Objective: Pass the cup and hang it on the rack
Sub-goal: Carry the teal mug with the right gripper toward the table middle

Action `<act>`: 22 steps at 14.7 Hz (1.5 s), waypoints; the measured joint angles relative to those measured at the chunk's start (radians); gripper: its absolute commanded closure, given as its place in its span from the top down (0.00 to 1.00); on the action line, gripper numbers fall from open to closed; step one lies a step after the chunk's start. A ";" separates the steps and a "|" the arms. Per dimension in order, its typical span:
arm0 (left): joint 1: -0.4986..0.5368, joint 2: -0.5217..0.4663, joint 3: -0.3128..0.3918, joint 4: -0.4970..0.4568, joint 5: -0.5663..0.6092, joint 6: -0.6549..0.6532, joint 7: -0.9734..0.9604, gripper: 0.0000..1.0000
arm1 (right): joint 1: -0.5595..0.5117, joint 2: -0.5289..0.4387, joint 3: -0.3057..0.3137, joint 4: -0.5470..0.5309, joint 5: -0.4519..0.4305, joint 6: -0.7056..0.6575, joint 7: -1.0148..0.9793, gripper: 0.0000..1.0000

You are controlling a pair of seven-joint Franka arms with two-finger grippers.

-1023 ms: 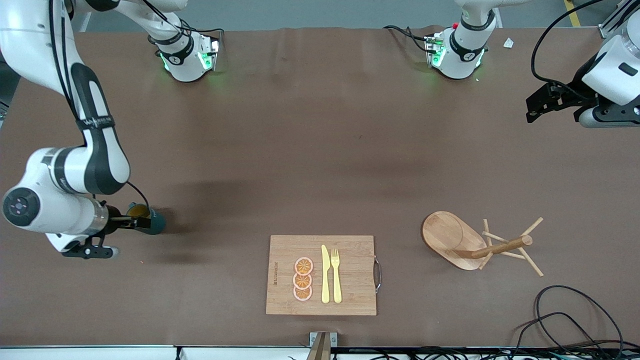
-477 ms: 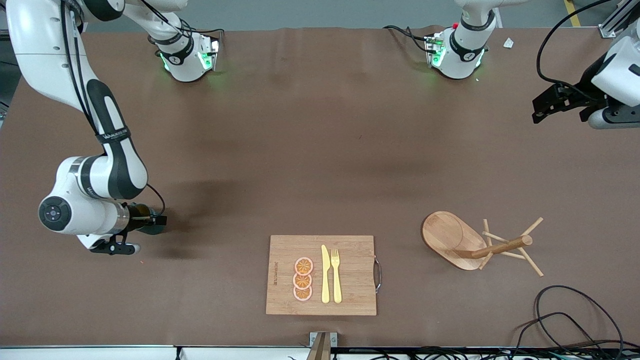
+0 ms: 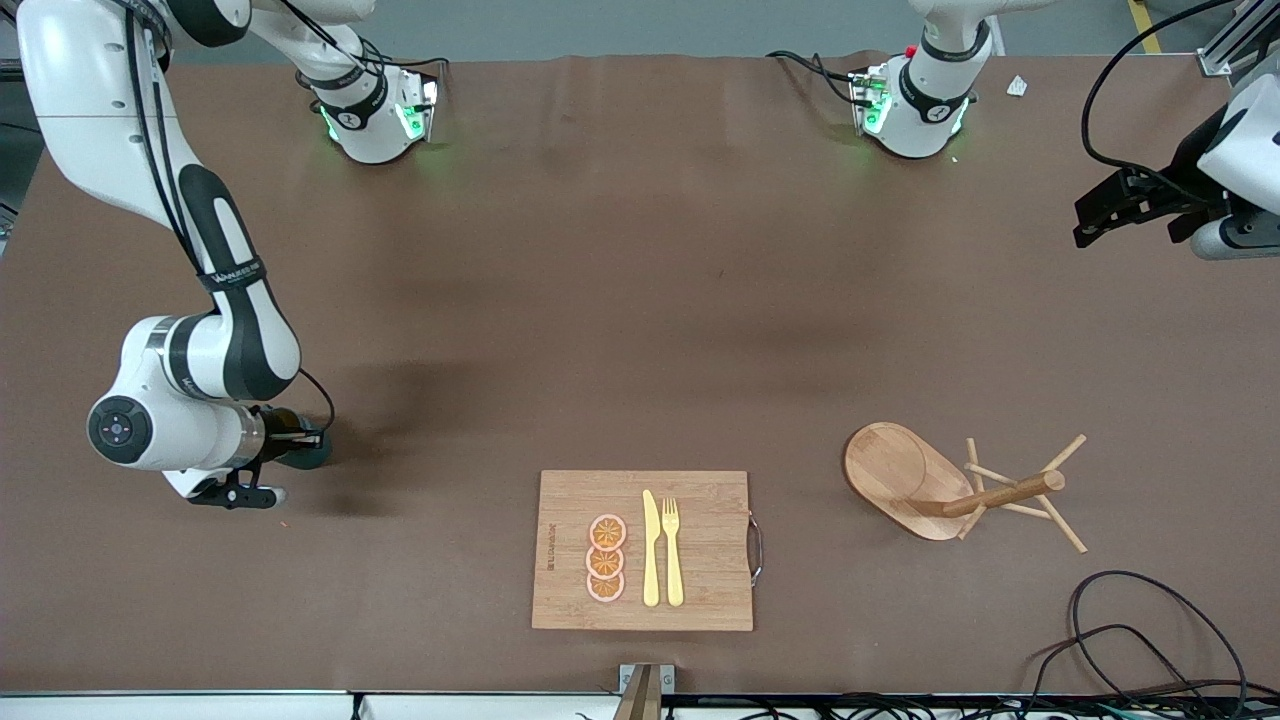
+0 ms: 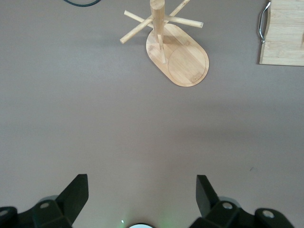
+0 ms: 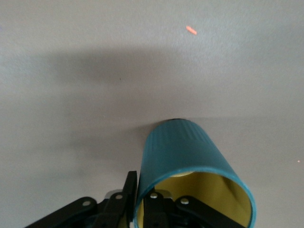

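Note:
The teal ribbed cup (image 3: pixel 308 452) with a yellow inside sits at the right arm's end of the table, mostly hidden by the wrist. My right gripper (image 3: pixel 300 441) is shut on the cup's rim: in the right wrist view one finger is inside the cup (image 5: pixel 190 161) and one outside. The handle is hidden. The wooden rack (image 3: pixel 925 482) stands toward the left arm's end, post and pegs leaning in the front view; it also shows in the left wrist view (image 4: pixel 178 57). My left gripper (image 3: pixel 1095 215) is open and empty, held high over the table's edge at the left arm's end.
A wooden cutting board (image 3: pixel 560 600) lies near the front camera between cup and rack, with several orange slices (image 3: pixel 606 558), a yellow knife (image 3: pixel 651 548) and fork (image 3: pixel 672 550). Black cables (image 3: pixel 1130 620) lie at the near corner by the rack.
My right arm came down and its gripper closed on the cup's rim. My left gripper drifted slightly toward the table's edge.

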 measured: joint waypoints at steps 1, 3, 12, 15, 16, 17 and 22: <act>0.000 0.000 0.000 0.000 0.000 0.000 0.000 1.00 | 0.001 -0.001 0.001 0.012 0.000 0.003 -0.001 0.04; 0.000 0.000 0.000 0.000 0.000 0.000 0.000 1.00 | 0.016 -0.004 0.008 0.053 0.001 0.006 -0.001 0.04; 0.001 0.000 -0.001 0.000 0.000 -0.001 0.004 1.00 | 0.484 0.013 0.034 0.310 0.073 -0.088 0.470 0.05; 0.003 0.000 0.000 0.001 0.000 -0.001 0.005 1.00 | 0.691 0.130 0.030 0.414 0.073 -0.009 0.715 0.06; 0.004 0.000 0.000 0.001 0.000 -0.002 0.005 1.00 | 0.743 0.177 0.027 0.438 0.073 0.041 0.771 0.07; 0.004 0.000 0.000 0.000 0.000 -0.003 0.005 1.00 | 0.781 0.216 0.024 0.456 0.073 0.079 0.810 0.07; 0.004 0.013 0.000 -0.001 0.000 -0.003 0.005 1.00 | 0.832 0.290 0.016 0.499 0.073 0.111 0.878 0.63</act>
